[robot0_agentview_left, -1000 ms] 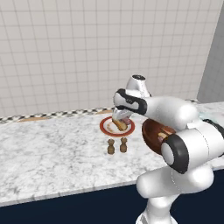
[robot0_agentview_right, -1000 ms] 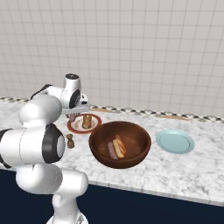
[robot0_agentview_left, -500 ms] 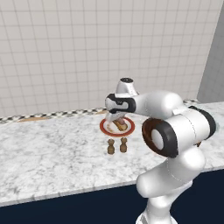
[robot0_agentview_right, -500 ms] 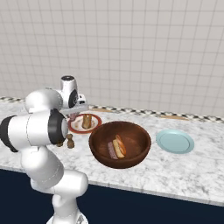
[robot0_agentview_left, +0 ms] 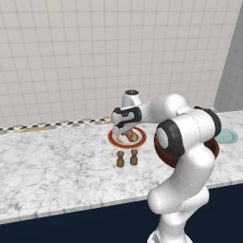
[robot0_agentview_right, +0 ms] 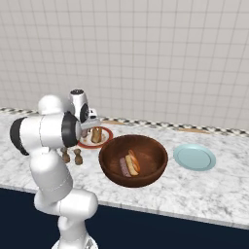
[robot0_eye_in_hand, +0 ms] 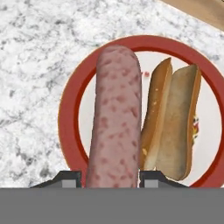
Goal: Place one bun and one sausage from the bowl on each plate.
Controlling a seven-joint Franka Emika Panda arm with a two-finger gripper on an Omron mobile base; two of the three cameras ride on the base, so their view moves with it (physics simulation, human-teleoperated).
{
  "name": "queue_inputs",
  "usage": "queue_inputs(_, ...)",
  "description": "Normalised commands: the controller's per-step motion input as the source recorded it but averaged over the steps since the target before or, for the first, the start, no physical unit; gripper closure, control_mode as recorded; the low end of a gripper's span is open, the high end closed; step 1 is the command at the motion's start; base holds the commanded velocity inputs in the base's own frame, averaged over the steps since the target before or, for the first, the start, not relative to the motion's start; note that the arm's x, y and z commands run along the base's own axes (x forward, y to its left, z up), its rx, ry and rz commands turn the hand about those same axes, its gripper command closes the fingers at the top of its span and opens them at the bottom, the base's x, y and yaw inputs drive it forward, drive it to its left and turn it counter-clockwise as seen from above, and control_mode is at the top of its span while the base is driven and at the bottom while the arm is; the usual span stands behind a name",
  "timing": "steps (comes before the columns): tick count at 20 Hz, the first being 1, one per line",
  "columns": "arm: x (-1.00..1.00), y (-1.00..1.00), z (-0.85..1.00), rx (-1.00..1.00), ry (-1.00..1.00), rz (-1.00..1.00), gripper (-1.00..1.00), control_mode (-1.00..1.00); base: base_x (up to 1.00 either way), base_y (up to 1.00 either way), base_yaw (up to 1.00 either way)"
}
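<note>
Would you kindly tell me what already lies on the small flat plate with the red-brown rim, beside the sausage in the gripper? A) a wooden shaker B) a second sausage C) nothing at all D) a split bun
D: in the hand view a split tan bun lies on the red-rimmed plate, right beside the pink speckled sausage held between the fingers of the gripper.

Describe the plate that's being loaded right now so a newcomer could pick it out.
On the marble counter, look left of the big brown bowl. The red-rimmed plate lies there with a bun on it; the other plate is teal and bare.
</note>
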Motion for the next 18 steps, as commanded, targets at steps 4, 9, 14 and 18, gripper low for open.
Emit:
queue_inputs(4,0.32,0.00,-0.30,0.00,0.00,-0.02,1.00,-1.00,0.00,0.00,0.00)
queue_inputs(9,0.26,0.00,-0.23,0.00,0.00,-0.02,1.00,-1.00,0.00,0.00,0.00)
queue_inputs(14,0.19,0.00,-0.22,0.00,0.00,-0.02,1.00,-1.00,0.00,0.00,0.00)
queue_inputs(18,0.17,0.00,-0.18,0.00,0.00,-0.02,1.00,-1.00,0.00,0.00,0.00)
